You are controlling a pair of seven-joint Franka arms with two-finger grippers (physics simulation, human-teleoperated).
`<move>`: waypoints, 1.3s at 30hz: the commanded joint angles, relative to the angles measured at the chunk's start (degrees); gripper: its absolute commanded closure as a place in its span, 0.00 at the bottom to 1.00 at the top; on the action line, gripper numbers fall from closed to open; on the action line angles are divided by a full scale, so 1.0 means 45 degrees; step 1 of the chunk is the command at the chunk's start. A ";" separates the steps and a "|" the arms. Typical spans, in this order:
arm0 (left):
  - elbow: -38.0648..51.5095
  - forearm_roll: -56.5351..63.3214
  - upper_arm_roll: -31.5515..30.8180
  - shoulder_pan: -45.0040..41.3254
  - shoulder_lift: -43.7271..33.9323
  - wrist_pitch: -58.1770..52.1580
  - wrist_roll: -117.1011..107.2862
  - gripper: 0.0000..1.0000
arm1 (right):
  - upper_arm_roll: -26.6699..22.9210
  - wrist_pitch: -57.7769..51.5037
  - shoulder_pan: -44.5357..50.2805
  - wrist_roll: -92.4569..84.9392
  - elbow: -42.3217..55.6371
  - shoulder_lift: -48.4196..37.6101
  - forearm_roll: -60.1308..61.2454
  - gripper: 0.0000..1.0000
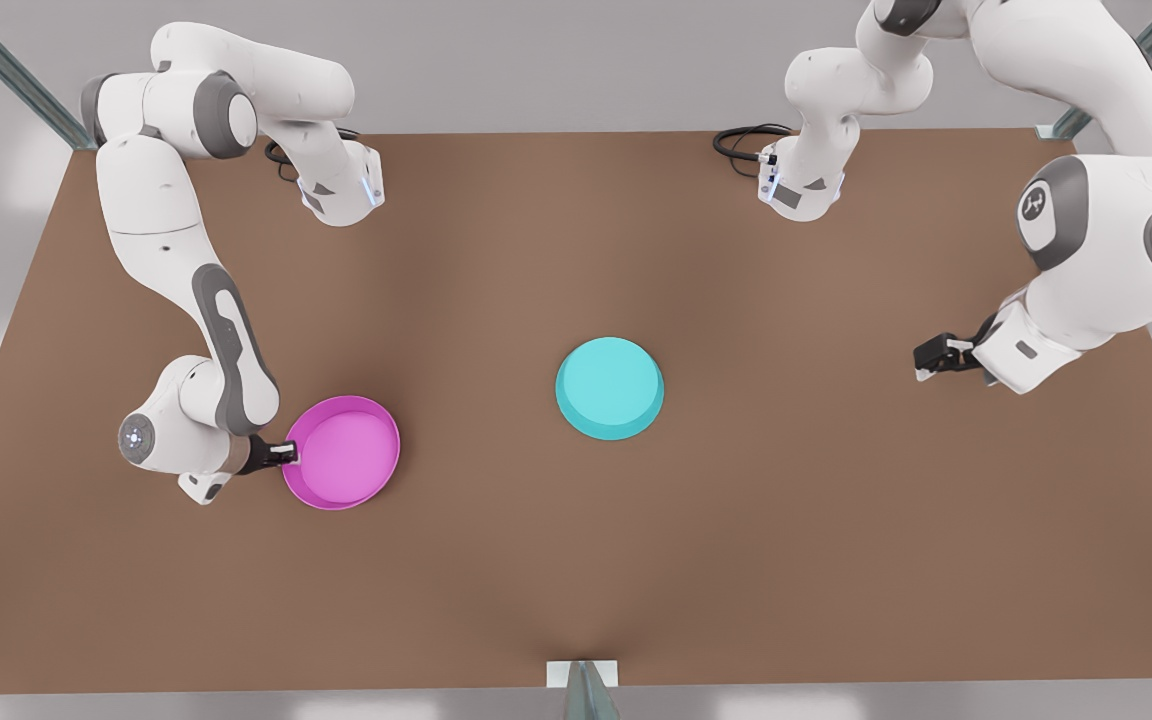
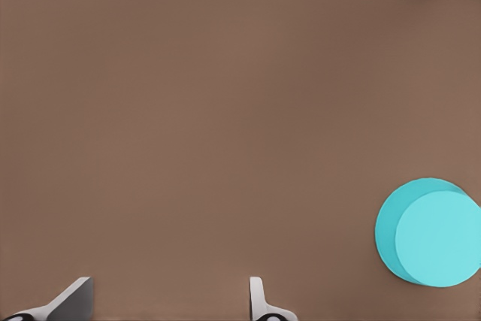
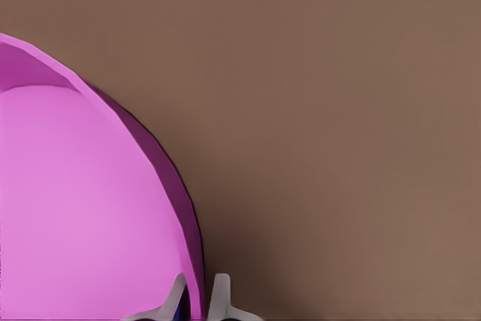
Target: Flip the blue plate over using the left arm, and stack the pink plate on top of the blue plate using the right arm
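The pink plate (image 1: 344, 452) lies open side up toward the front view's left. My right gripper (image 1: 290, 455) is at its edge, shut on the rim (image 3: 197, 261), with one finger (image 3: 174, 298) inside and the other outside. The blue plate (image 1: 609, 387) rests near the table's middle with its flat base up and its rim down. My left gripper (image 1: 928, 358) hangs over bare table at the front view's right, well away from the blue plate (image 2: 431, 232). Its fingers (image 2: 259, 302) stand wide apart and hold nothing.
The brown table (image 1: 576, 580) has open room around both plates. Black cables (image 1: 741, 145) lie by the arm bases at the back edge. Metal frame posts (image 1: 584, 690) stand at the front edge and the back corners.
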 commanded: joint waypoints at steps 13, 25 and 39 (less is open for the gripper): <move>0.0000 0.0031 -0.0010 0.0012 -0.0001 0.0078 0.0140 0.00 | 0.0059 -0.0282 0.0038 0.0137 0.0039 -0.0176 0.0040 0.79; 0.0000 0.0089 -0.0010 0.0012 -0.0001 0.0098 0.0140 0.00 | 0.0293 -0.0888 0.0488 0.0137 0.0508 -0.0860 0.0020 0.00; 0.0000 0.0168 -0.0030 0.0012 0.0058 0.0117 0.0140 0.00 | 0.0254 -0.0829 0.0214 0.0723 0.0488 -0.0020 0.0020 0.63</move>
